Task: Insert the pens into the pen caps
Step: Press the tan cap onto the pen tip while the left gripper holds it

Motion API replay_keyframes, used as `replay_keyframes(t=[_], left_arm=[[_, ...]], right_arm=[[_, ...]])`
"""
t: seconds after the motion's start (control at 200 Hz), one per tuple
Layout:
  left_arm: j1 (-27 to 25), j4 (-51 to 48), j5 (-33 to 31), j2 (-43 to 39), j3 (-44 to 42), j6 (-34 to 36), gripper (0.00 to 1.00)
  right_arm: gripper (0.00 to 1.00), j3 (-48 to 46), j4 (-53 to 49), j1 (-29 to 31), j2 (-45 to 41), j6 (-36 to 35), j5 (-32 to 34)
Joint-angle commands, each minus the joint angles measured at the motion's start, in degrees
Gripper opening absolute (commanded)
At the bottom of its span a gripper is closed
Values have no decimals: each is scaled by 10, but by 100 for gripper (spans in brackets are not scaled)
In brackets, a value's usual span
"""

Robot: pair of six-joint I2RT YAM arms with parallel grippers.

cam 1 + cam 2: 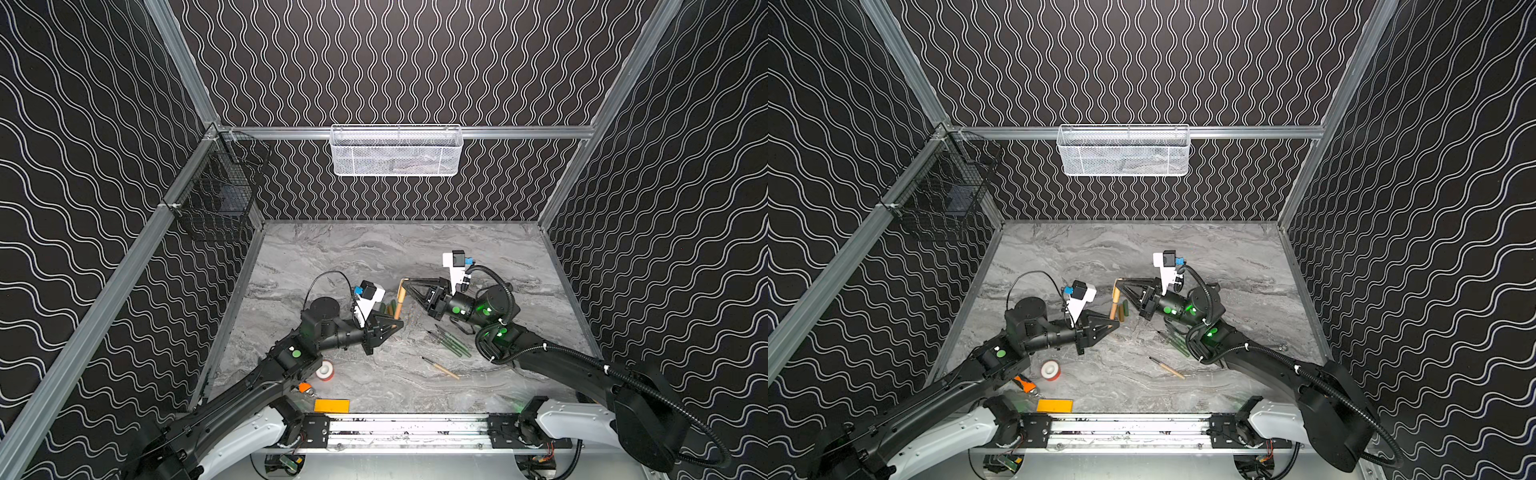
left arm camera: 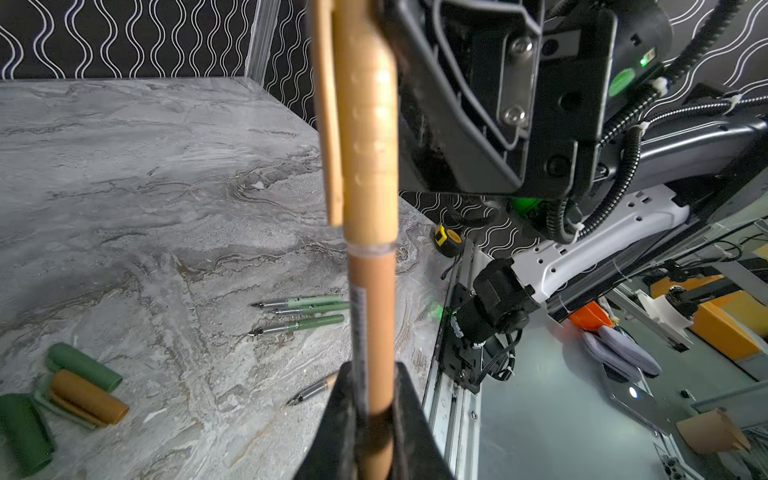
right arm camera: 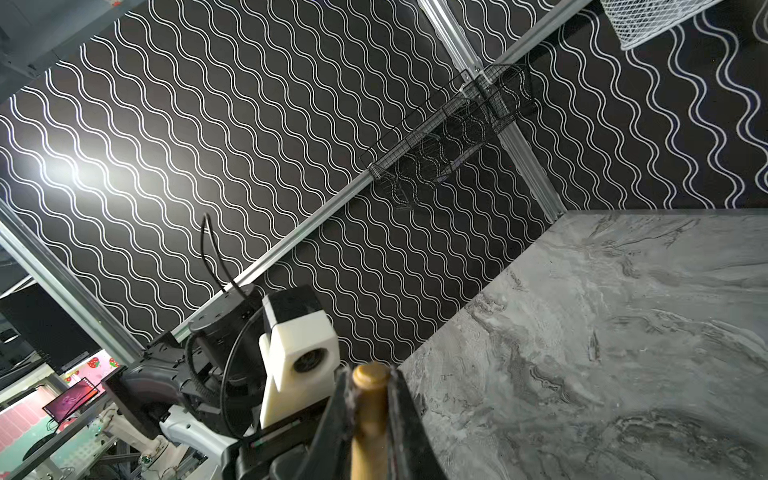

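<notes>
1. Looking down in both top views, the left hand [image 1: 398, 323] [image 1: 1115, 323] is closed on the low end of a tan pen [image 1: 397, 311] [image 1: 1113, 309]. The right hand [image 1: 405, 283] [image 1: 1121, 283] is closed on the tan cap [image 1: 401, 293] [image 1: 1116, 294] at the far end. Pen and cap make one straight stick. It is held up over the gray table [image 1: 353, 257] [image 1: 1067, 257], near the middle.
2. In the same views, some loose caps [image 1: 390, 308] [image 1: 1124, 308] lie on the table just beside the stick. Three green pens [image 1: 453, 343] [image 1: 1177, 343] lie close together near the right arm. A spare tan pen [image 1: 441, 368] [image 1: 1167, 368] lies alone, nearer the front edge.
3. In the left wrist view, two black fingers [image 2: 338, 419] of the left hand squeeze the tan pen [image 2: 374, 332]. The pen goes into the open end of the tan cap [image 2: 370, 124], which has a clip on its side. On the table lie the green pens [image 2: 309, 313] side by side, the spare tan pen [image 2: 311, 390], and the loose caps [image 2: 87, 395], two green and one tan, in a little pile.
4. In the right wrist view, the right hand [image 3: 372, 399] is shut tight around the round end of the tan cap [image 3: 371, 376]. The table [image 3: 623, 332] is beside it.
</notes>
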Motion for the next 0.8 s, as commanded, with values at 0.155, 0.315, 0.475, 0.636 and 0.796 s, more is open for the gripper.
replay_keyframes(t=[0.155, 0.315, 0.475, 0.636, 0.796], left_arm=[[0, 63, -12, -7, 31, 36, 0], [0, 37, -20, -20, 42, 56, 0], [0, 32, -1, -11, 49, 61, 0], [0, 51, 2, -22, 48, 58, 0], [1, 78, 34, -48, 59, 68, 0]], right_arm=[[14, 13, -61, 4, 11, -10, -53], [16, 24, -85, 4, 6, -27, -60], [14, 38, -117, 4, -5, -44, -68], [12, 50, -168, 5, -4, -61, -71], [11, 28, -152, 6, -7, -67, -105]])
